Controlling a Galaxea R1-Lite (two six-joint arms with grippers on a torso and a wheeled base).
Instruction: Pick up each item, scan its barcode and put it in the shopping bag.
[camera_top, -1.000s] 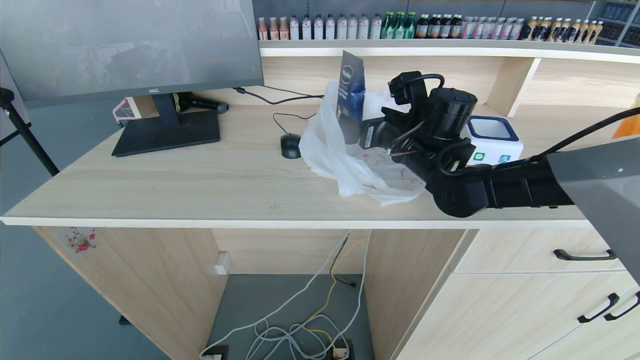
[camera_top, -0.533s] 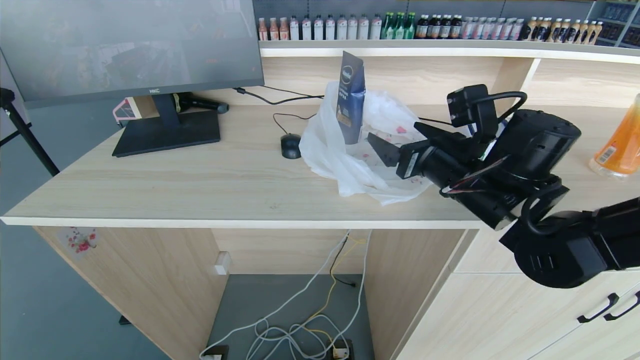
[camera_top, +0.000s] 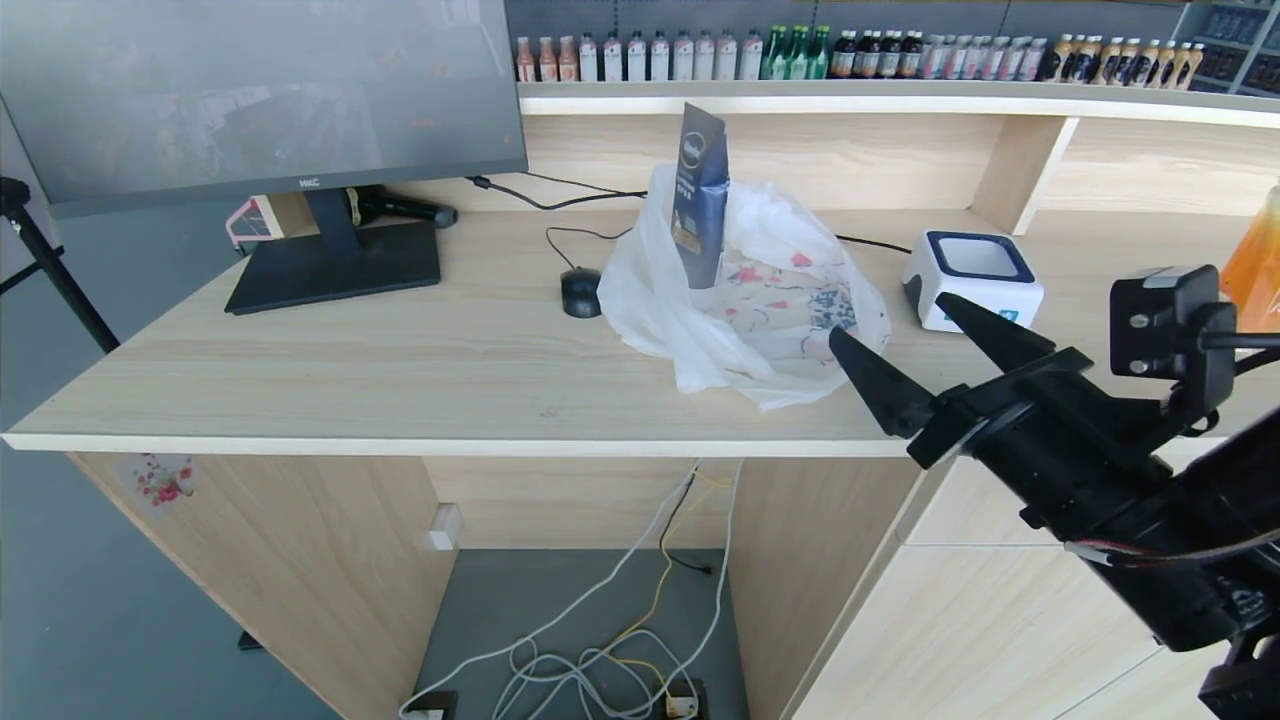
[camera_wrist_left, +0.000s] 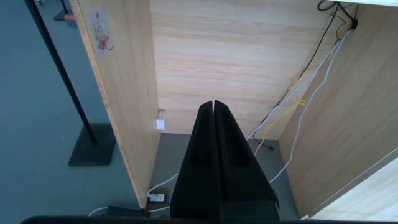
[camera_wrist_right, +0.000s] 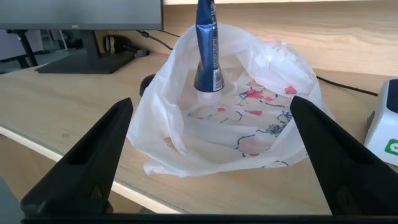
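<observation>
My right gripper (camera_top: 886, 315) hangs wide open and empty at the front edge of the pale wooden counter (camera_top: 400, 370), facing the crumpled white plastic shopping bag (camera_top: 760, 335) where the tall dark-blue pouch (camera_top: 702, 190), its pale print too small to read, stands upright, while my left gripper (camera_wrist_left: 214, 106), in front of the counter, is pressed closed on nothing.

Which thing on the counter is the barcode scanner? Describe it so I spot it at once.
On the wooden counter, look just right of the white shopping bag. The scanner is the small white cube with a dark blue rim round its top, the only box there.
</observation>
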